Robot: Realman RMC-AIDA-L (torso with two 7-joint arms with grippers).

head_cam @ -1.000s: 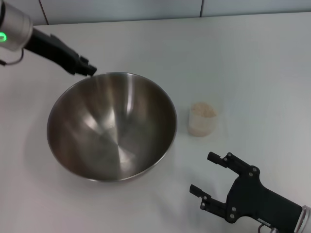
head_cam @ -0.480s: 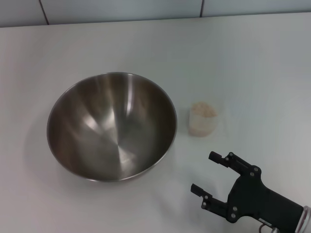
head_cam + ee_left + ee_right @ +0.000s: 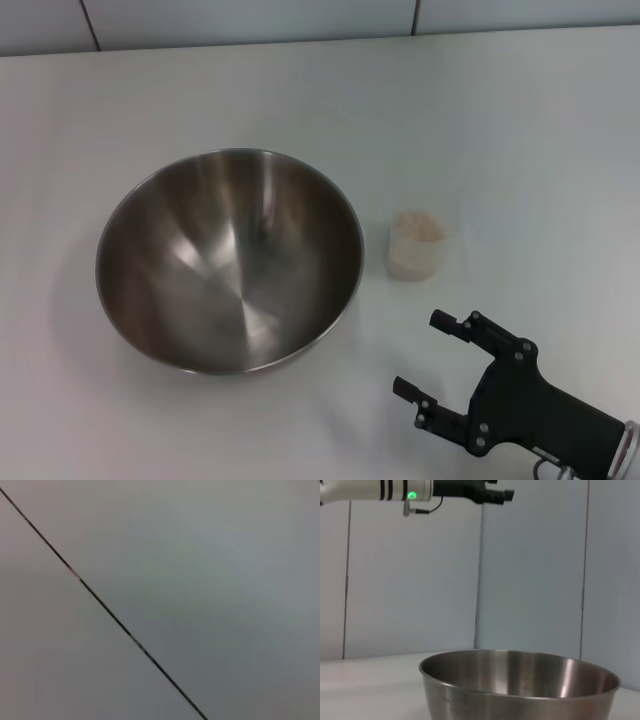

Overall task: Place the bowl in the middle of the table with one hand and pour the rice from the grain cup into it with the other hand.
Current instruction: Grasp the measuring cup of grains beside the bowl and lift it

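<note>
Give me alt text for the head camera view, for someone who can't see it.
A large steel bowl sits empty on a white table, with a small grain cup of rice standing apart beside it. The right gripper hovers open near the cup, holding nothing.

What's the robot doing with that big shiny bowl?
Nothing is being held right now. The steel bowl sits empty on the white table. Right beside it stands the little grain cup, full of rice and not poured yet. The right gripper waits open near the cup, on the robot's side of it, not touching. The left gripper is lifted high above the table, away from the bowl.
</note>
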